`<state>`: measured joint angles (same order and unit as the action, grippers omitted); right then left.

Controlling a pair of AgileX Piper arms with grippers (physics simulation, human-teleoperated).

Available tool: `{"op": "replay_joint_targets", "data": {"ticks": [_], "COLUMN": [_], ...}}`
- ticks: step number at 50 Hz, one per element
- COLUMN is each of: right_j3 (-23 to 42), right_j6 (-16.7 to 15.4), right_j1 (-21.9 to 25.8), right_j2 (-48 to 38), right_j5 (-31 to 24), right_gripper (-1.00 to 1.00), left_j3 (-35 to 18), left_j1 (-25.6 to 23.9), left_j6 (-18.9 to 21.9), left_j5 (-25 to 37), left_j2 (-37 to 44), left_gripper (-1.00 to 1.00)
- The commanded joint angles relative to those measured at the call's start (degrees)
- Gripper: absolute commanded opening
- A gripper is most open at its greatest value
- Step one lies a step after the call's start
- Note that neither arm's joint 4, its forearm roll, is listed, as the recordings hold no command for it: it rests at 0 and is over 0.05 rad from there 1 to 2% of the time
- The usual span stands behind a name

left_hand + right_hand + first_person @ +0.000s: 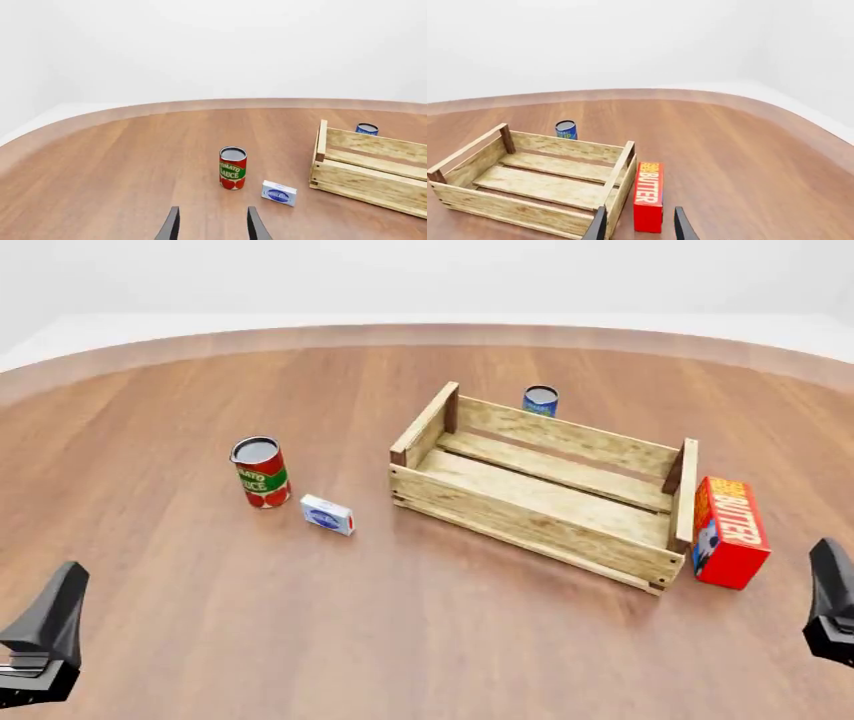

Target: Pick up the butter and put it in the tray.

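The butter (730,531) is a red carton with an orange lettered face, standing on the table right against the right end wall of the tray (534,525). The tray is a big wooden slatted crate, open on top and holding nothing. In the right wrist view the butter (648,195) stands just ahead of my right gripper (638,226), whose fingers are parted with nothing between them. My left gripper (213,225) is open too, low at the near left, far from the butter. In the front view only dark parts of both arms show at the bottom corners.
A red tomato sauce can (259,471) and a small white-and-blue box (327,514) stand left of the tray. A small blue can (539,400) stands behind the tray's far wall. The round table's edge (400,332) curves along the back.
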<state>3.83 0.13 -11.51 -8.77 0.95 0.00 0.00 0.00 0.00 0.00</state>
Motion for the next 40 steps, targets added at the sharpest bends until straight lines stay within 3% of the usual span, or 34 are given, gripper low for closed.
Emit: {"op": "replay_joint_targets", "data": {"ticks": [1, 15, 40], "right_j3": [-0.7, -3.0, -3.8], "right_j6": [-0.6, -1.4, -1.5], "right_j1": [-1.9, -1.8, -3.0], "right_j2": [-3.4, -8.4, -24.1], "right_j5": [2.9, 8.1, 22.6], "right_gripper": [1.0, 1.0, 1.0], "left_j3": [0.0, 0.0, 0.0], "left_j1": [0.0, 0.0, 0.0], "left_j6": [0.0, 0.0, 0.0], "left_j5": [0.0, 0.0, 0.0], "left_j2": [0.0, 0.0, 0.0], "left_gripper": [1.0, 1.0, 1.0]}}
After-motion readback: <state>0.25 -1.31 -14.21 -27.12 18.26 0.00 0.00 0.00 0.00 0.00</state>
